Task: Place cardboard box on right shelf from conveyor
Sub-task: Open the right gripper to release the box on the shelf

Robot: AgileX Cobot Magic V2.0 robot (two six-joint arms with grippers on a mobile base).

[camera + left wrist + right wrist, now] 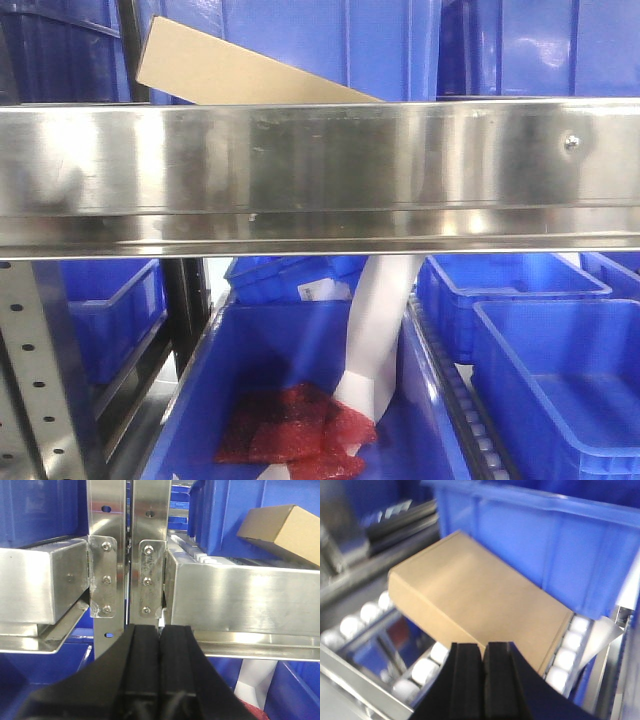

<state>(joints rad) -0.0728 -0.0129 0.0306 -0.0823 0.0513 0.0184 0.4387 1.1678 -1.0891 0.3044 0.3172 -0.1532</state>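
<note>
The tan cardboard box [230,70] lies tilted on the white rollers [568,651] of the right shelf, behind its shiny steel front rail [320,170]. Its far side leans on a blue bin [545,545]. In the right wrist view the cardboard box [480,610] fills the middle, and my right gripper [486,645] is shut just in front of its near edge with nothing between the fingers. My left gripper [160,628] is shut and empty, facing the shelf's steel uprights [107,555]; the cardboard box [287,530] shows at the upper right there. The conveyor is out of view.
Below the rail sit open blue bins [560,380]. One bin [260,340] holds a red mesh bag [290,425] and a white paper strip [380,330]. A perforated grey upright [30,380] stands at the lower left. More blue bins [520,45] stand behind the box.
</note>
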